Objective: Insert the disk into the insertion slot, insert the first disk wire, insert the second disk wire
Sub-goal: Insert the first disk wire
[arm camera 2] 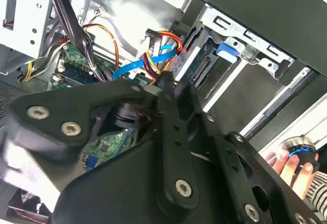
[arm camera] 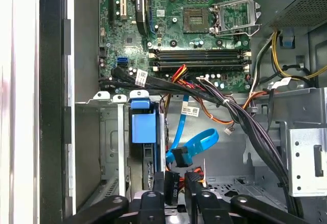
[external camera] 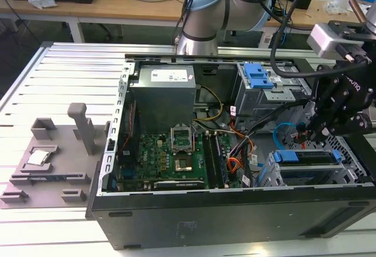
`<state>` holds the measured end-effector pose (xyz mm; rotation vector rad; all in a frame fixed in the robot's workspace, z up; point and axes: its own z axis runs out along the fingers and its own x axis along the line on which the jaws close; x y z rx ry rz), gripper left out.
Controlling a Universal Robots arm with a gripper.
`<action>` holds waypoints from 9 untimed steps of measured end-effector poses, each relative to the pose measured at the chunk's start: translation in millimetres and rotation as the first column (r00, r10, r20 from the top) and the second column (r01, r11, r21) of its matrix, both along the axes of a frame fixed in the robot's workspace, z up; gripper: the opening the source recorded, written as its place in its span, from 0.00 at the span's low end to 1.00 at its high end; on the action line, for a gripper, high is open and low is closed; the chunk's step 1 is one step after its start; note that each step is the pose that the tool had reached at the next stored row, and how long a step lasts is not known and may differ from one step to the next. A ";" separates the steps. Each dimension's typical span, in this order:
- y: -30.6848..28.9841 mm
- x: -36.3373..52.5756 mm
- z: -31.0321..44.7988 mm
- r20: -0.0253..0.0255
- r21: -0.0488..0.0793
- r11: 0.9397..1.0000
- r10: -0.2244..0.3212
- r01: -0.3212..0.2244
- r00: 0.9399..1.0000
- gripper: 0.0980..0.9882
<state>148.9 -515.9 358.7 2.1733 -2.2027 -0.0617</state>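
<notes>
Lying open on a ribbed metal table (external camera: 70, 63), the computer case (external camera: 235, 222) shows its green motherboard (external camera: 170, 157). The grey arm (external camera: 205, 10) extends over the case's end at the exterior view's right. There the disk (external camera: 305, 156), in its blue carrier, sits inside the insertion slot (external camera: 267, 175), seated between the cage walls in the first wrist view. Just beside it the gripper (arm camera: 176, 180) is part open around a black plug (arm camera: 172, 187). A blue cable (arm camera: 196, 144) loops near the plug.
</notes>
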 end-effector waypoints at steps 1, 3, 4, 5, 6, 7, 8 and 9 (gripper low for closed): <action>0.0 0.0 -0.1 0.000 0.000 1.000 0.000 0.000 1.000 0.14; 0.0 0.0 -0.2 0.000 0.000 1.000 0.000 0.000 1.000 0.09; 0.0 0.0 -0.2 0.000 0.000 1.000 0.000 0.000 1.000 0.09; 0.0 0.0 -0.3 0.000 0.000 1.000 0.000 0.000 1.000 0.09; 0.0 0.0 -0.3 0.000 0.000 1.000 0.000 0.000 1.000 0.09; 0.0 0.0 -0.3 0.000 0.000 1.000 0.000 0.000 1.000 0.09; 0.0 0.0 -0.4 0.000 0.000 1.000 0.000 0.000 1.000 0.09; 0.0 0.0 -0.5 0.000 0.000 1.000 0.000 0.000 1.000 0.09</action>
